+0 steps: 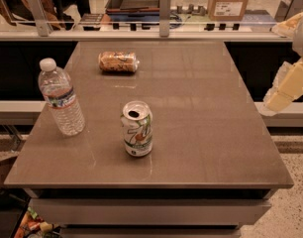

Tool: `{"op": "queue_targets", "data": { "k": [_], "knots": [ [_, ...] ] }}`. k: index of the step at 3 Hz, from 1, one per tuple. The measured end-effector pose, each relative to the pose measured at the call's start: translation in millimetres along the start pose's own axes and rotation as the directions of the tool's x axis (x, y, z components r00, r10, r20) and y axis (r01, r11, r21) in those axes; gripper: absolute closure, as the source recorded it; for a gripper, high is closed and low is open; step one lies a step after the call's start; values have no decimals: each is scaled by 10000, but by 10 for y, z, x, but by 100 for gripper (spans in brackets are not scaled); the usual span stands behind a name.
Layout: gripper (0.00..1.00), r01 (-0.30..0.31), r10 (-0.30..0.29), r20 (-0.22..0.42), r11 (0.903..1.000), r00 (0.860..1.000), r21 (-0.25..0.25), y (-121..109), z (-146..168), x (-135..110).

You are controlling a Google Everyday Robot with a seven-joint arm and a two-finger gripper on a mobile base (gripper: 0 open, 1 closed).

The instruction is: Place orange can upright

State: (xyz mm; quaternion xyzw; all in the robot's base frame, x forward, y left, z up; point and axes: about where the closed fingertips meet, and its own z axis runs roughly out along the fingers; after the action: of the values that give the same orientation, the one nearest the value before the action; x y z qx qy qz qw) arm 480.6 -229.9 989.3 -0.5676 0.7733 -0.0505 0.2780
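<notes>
The orange can (pixel 118 62) lies on its side at the far left-centre of the grey table (pixel 206 113), its silver end pointing right. It is orange-brown with pale mottled print. My gripper (pixel 279 99) shows as a pale, whitish-yellow shape at the right edge of the view. It hangs beyond the table's right edge, far from the orange can and holding nothing that I can see.
A white-and-green 7UP can (pixel 137 128) stands upright near the table's middle front. A clear water bottle (pixel 61 97) with a white cap stands at the left edge. A glass barrier with metal posts (pixel 165 14) runs behind the table's far edge.
</notes>
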Motion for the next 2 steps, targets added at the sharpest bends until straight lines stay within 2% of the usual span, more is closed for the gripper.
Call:
{"op": "queue_targets", "data": {
  "k": [1, 2],
  "knots": [
    [0, -9, 8, 18, 10000, 10000, 42, -6, -8, -11],
    [0, -387, 367, 293, 9967, 9989, 708, -91, 6, -152]
  ]
}}
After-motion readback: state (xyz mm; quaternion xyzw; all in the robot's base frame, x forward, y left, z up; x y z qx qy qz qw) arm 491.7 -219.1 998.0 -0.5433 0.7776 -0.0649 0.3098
